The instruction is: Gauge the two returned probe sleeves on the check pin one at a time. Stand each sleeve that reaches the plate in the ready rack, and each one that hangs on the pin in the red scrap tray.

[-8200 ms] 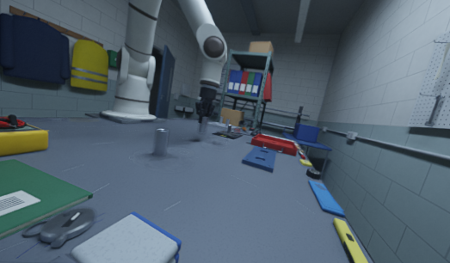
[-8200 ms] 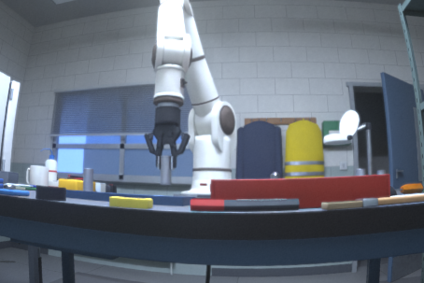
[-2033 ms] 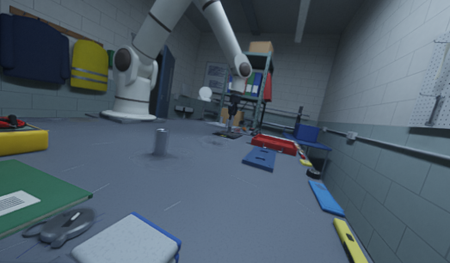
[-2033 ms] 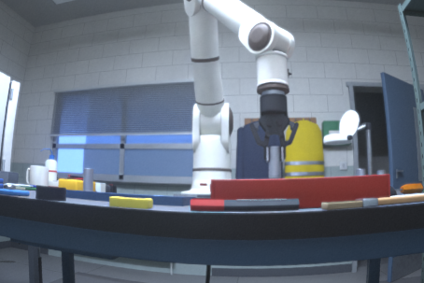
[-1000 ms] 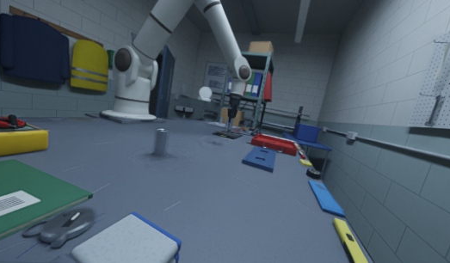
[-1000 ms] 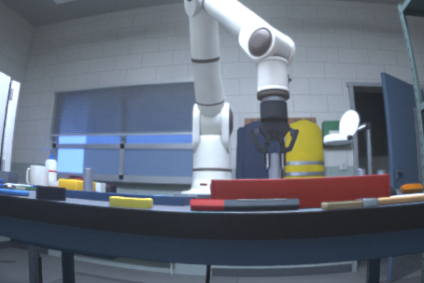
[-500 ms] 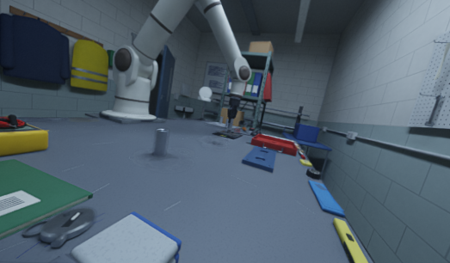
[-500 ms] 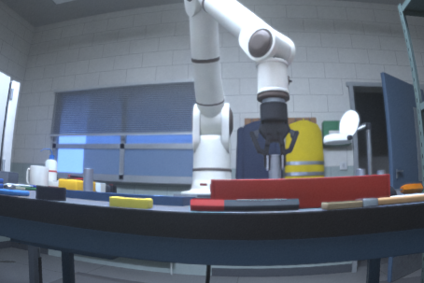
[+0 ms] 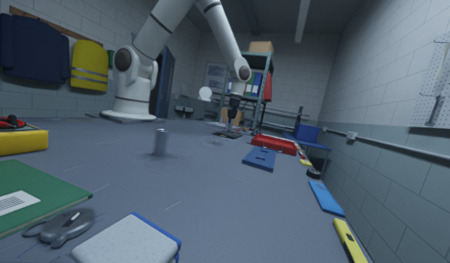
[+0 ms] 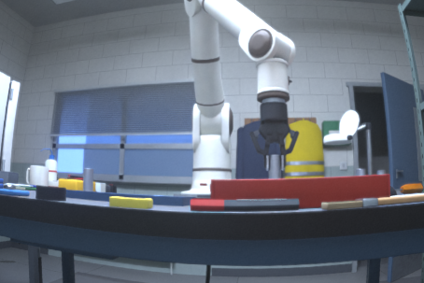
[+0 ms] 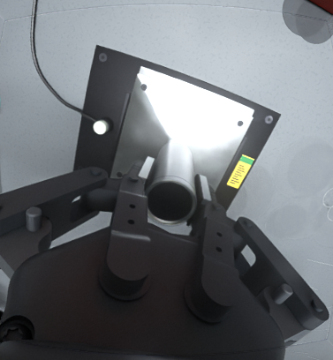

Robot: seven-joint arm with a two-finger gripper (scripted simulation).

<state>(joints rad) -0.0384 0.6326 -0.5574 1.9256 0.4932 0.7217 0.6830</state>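
Observation:
At the far end of the table the dark gauge plate (image 9: 227, 134) (image 11: 171, 128) lies flat, and above it my gripper (image 9: 231, 117) (image 10: 274, 164) (image 11: 171, 194) is closed around a grey metal probe sleeve (image 11: 172, 185) (image 10: 275, 167), held upright with its open bore toward the wrist camera. The check pin is hidden by the sleeve. A second sleeve (image 9: 160, 142) (image 10: 88, 179) stands upright alone in the middle of the table. The red scrap tray (image 9: 274, 144) (image 10: 299, 190) sits to the right of the plate. The blue ready rack (image 9: 259, 158) lies nearer than the tray.
A black cable (image 11: 43, 66) runs from the plate's left side across the table. A yellow block (image 9: 17, 142), a green mat (image 9: 20, 193) and a white pad (image 9: 128, 240) sit at the near left. Blue and yellow pieces (image 9: 326, 197) line the right edge by the wall.

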